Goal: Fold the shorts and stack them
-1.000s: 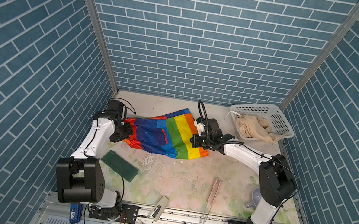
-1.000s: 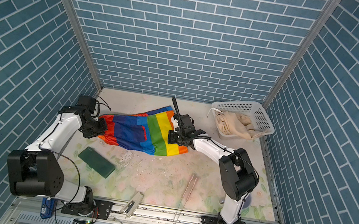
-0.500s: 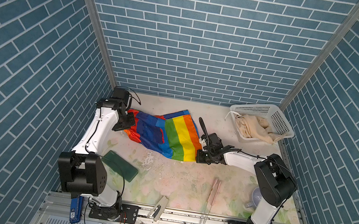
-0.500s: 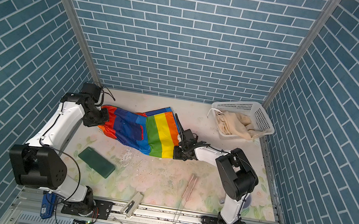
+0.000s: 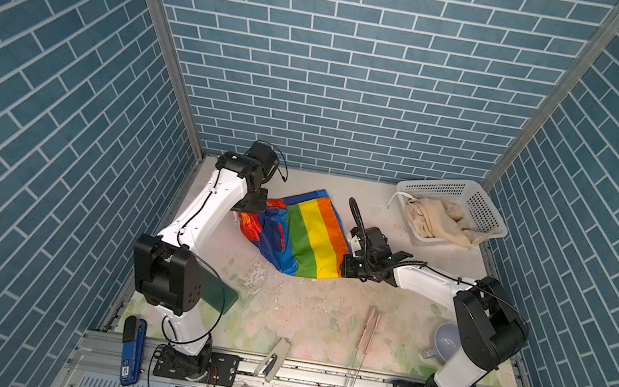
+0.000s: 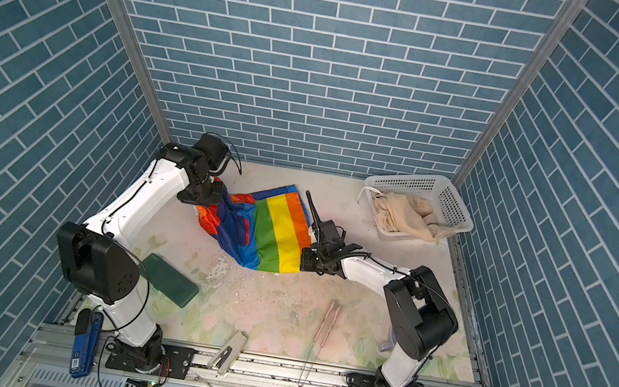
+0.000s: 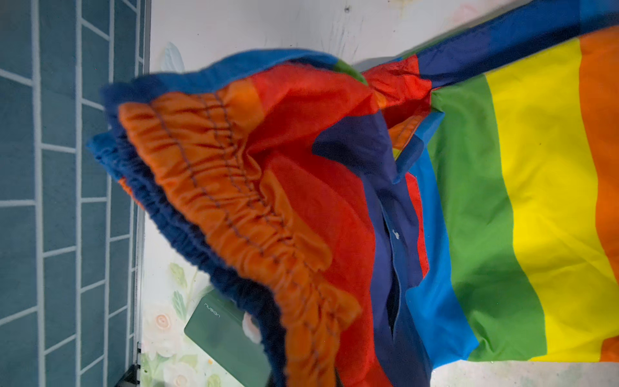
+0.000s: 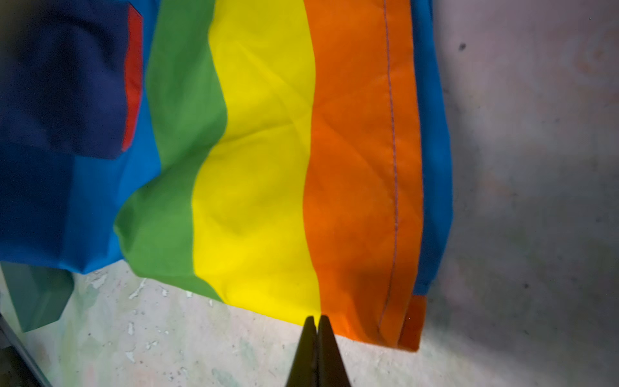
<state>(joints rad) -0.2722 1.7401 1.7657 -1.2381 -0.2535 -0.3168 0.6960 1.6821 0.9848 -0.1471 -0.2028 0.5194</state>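
The rainbow-striped shorts [image 5: 308, 240] [image 6: 276, 235] lie spread on the table between my two grippers. My left gripper [image 5: 255, 206] [image 6: 210, 195] is shut on their gathered orange and blue waistband [image 7: 234, 207] at the far left; its fingers are hidden under the fabric. My right gripper [image 5: 347, 265] [image 6: 306, 259] [image 8: 316, 321] sits low on the table, its fingertips pressed together on the hem where yellow meets orange. The beige shorts [image 5: 437, 225] [image 6: 400, 217] lie crumpled in the white basket [image 5: 440, 183] [image 6: 407, 178] at the far right.
A dark green flat case [image 6: 170, 280] [image 7: 227, 335] lies near the left arm. A stapler [image 5: 275, 359], a thin pink-handled tool [image 5: 367, 334] and a pale mug [image 5: 443, 344] lie along the front. Brick-pattern walls enclose three sides.
The right gripper came down and toward the front with the hem, laying the striped leg on the table. The left gripper shifted toward the back with the waistband.
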